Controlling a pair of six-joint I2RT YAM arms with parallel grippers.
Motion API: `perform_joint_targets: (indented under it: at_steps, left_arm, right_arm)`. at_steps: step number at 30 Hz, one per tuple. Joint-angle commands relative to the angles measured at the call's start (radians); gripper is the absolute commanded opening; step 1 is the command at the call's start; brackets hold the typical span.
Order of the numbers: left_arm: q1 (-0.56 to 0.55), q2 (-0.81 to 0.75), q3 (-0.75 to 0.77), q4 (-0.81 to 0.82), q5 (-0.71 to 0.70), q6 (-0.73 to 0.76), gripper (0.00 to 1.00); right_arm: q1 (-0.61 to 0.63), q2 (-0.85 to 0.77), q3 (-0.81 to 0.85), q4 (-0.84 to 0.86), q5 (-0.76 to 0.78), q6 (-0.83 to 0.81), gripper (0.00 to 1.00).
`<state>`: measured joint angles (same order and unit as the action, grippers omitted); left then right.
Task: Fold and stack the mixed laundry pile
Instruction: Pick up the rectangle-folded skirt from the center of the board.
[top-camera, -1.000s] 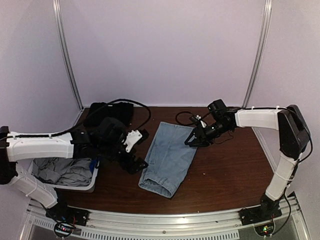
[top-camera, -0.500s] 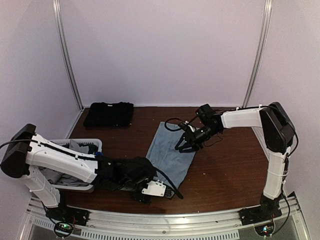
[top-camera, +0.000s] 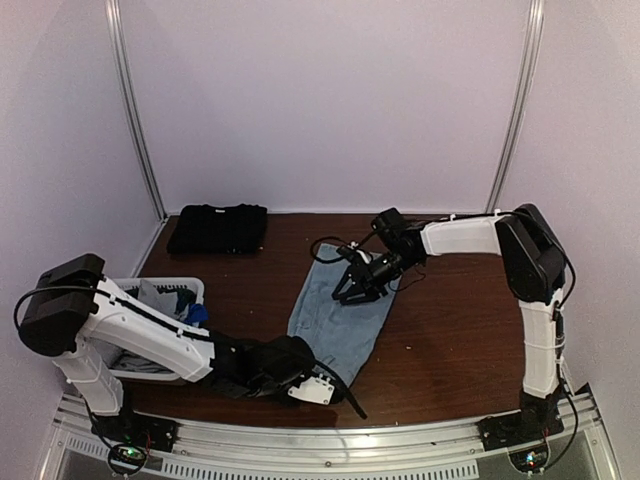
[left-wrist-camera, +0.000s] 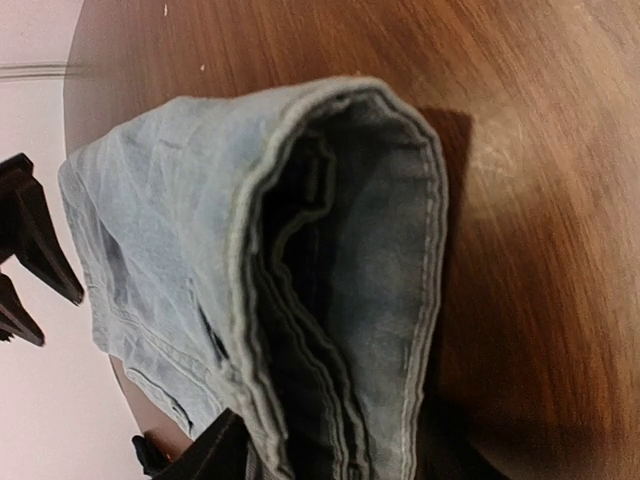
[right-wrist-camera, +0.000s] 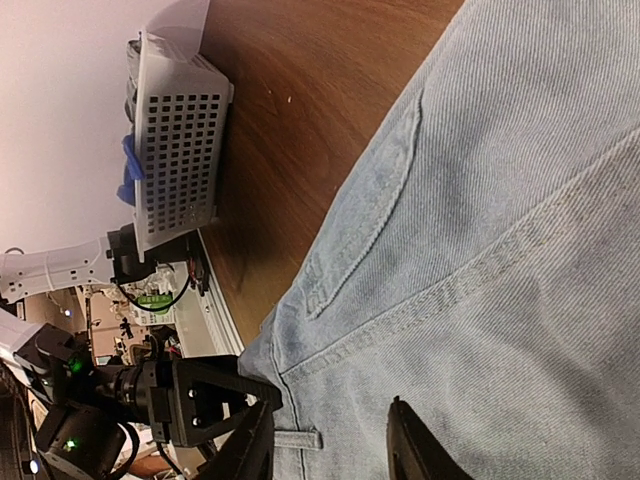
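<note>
Jaws: right gripper (top-camera: 352, 289) part-open over light-blue folded denim garment (top-camera: 338, 318), left gripper (top-camera: 330, 392) at its near hem, width unclear.

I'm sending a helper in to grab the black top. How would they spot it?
Look at the brown table, then its far left corner by the wall. The folded black top lies flat there, alone, apart from the pale jeans mid-table and the white basket of clothes nearer the front.

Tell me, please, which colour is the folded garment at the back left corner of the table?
Black. The folded garment shows best in the top external view.
</note>
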<state>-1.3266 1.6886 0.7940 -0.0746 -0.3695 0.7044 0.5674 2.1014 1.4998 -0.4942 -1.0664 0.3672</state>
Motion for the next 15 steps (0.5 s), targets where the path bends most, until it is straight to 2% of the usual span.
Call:
perform_joint_targets:
  at_steps: [1, 7, 12, 15]
  left_arm:
    - [-0.032, 0.117, -0.027, 0.068, -0.048, -0.035, 0.56]
    - [-0.032, 0.189, 0.052, 0.098, -0.128, -0.086, 0.33]
    - [-0.032, 0.124, 0.131, -0.072, -0.106, -0.117, 0.00]
    - [-0.035, 0.061, 0.205, -0.240, -0.005, -0.162, 0.00]
  right_arm:
    - [0.028, 0.048, 0.022, 0.024, -0.015, 0.002, 0.38]
    - [0.035, 0.093, -0.003, 0.000, 0.013, -0.045, 0.38]
    - [0.038, 0.124, -0.010, -0.052, 0.061, -0.117, 0.38]
    - [0.038, 0.099, 0.011, -0.085, 0.026, -0.151, 0.38]
